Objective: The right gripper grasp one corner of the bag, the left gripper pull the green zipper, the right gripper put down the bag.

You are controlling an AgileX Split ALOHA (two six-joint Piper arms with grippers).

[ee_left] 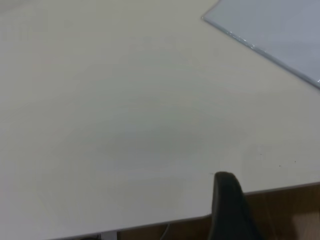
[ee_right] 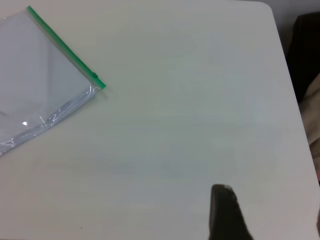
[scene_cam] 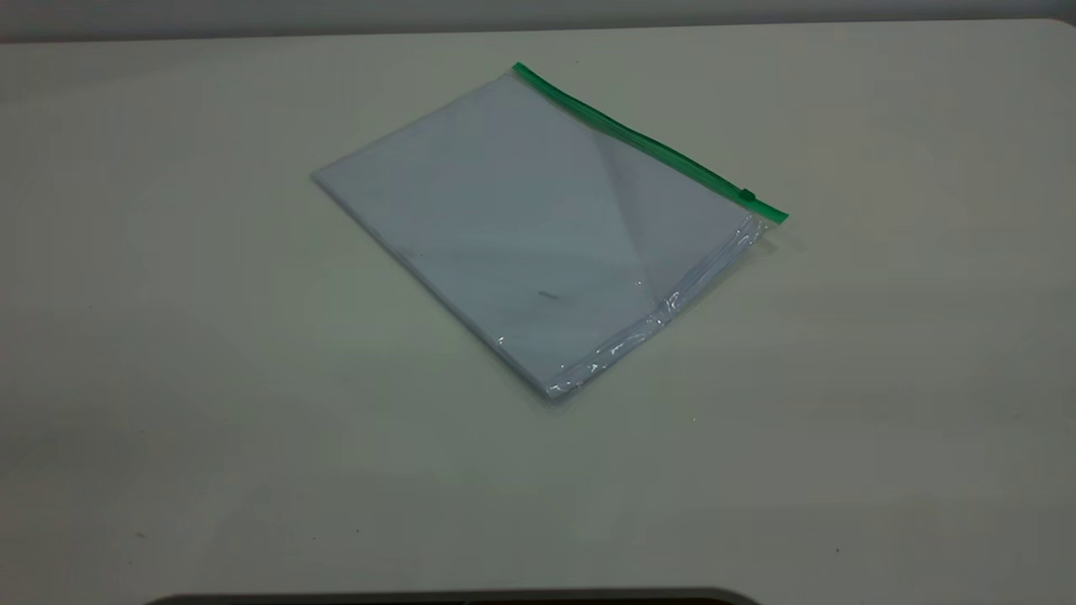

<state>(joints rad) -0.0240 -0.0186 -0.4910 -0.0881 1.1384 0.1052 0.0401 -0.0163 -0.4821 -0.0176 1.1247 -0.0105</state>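
Observation:
The bag (scene_cam: 538,227), a clear flat pouch with white sheets inside, lies flat on the table, turned at an angle. The green zipper (scene_cam: 647,143) runs along its far right long edge, with the slider tab (scene_cam: 746,196) close to the right end. The corner of the bag (scene_cam: 777,217) there meets a crinkly short edge. Neither gripper shows in the exterior view. The right wrist view shows the bag (ee_right: 40,75), zipper (ee_right: 62,47) and corner (ee_right: 101,86), far from the dark tip of my right gripper (ee_right: 222,210). The left wrist view shows a bag corner (ee_left: 280,30) far from my left gripper (ee_left: 227,200).
The pale table (scene_cam: 252,420) is bare around the bag. Its edge (ee_left: 150,224) runs close by my left gripper, with brown floor beyond. In the right wrist view the table's side edge (ee_right: 295,110) has a dark object (ee_right: 306,50) past it.

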